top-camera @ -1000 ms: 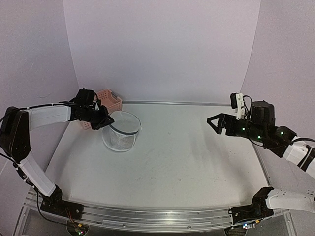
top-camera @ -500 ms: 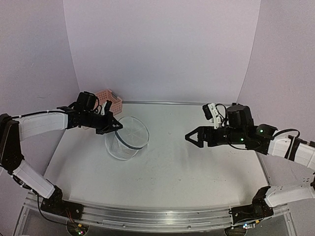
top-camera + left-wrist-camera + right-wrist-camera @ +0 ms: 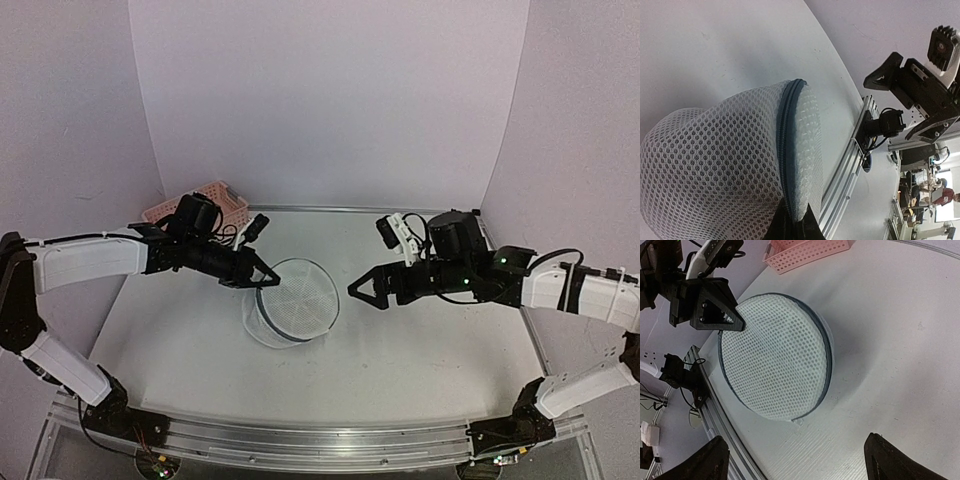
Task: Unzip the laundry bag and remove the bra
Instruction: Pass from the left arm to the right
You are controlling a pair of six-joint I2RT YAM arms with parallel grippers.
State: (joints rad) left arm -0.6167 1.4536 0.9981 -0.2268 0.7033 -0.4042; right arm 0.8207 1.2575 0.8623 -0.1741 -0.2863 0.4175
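The white mesh laundry bag (image 3: 293,306) with its dark grey zip rim hangs from my left gripper above the table, left of centre. It also shows in the left wrist view (image 3: 725,170) and the right wrist view (image 3: 775,357). My left gripper (image 3: 262,280) is shut on the bag's rim at its upper left edge; the fingertips (image 3: 812,222) pinch the zip seam. My right gripper (image 3: 365,292) is open and empty, just right of the bag, its fingertips (image 3: 715,457) spread wide. The bra is hidden.
A pink plastic lattice basket (image 3: 215,203) stands at the back left corner, also in the right wrist view (image 3: 805,251). The metal rail (image 3: 300,440) runs along the table's near edge.
My left gripper has carried the bag to the right, away from the pink basket. My right gripper has moved left towards the bag, staying open.
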